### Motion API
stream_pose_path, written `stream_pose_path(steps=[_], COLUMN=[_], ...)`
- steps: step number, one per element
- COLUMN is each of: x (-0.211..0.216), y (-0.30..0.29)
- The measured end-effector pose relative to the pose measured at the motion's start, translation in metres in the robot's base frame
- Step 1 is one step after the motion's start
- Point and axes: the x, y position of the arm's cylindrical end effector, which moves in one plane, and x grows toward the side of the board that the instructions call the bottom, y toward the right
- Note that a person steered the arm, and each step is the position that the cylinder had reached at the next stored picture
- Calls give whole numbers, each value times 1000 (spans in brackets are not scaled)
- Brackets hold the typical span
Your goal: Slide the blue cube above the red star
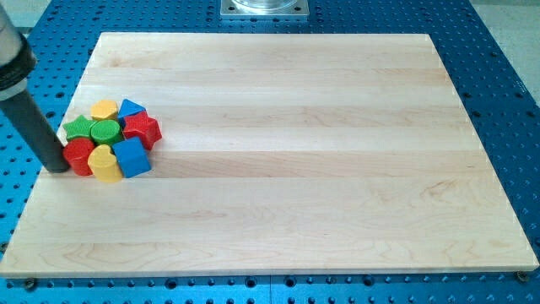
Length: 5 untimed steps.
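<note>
Our arm carries no claw, only a rod; my tip [57, 166] touches the red block [78, 156] at the cluster's left. The blue cube [132, 157] sits just below the red star [141, 129], on the bench [295, 143].

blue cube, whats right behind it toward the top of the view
Directly behind the blue cube sits the red star, touching it; the cube covers the star's lower edge. A blue triangle shows further back. My tip is at the cluster's left side, not behind the cube.
</note>
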Motion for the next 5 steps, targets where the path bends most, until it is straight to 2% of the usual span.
stream_pose_path(steps=[1, 3, 4, 5], x=[15, -3, 31, 35], y=[-1, 20, 16, 60])
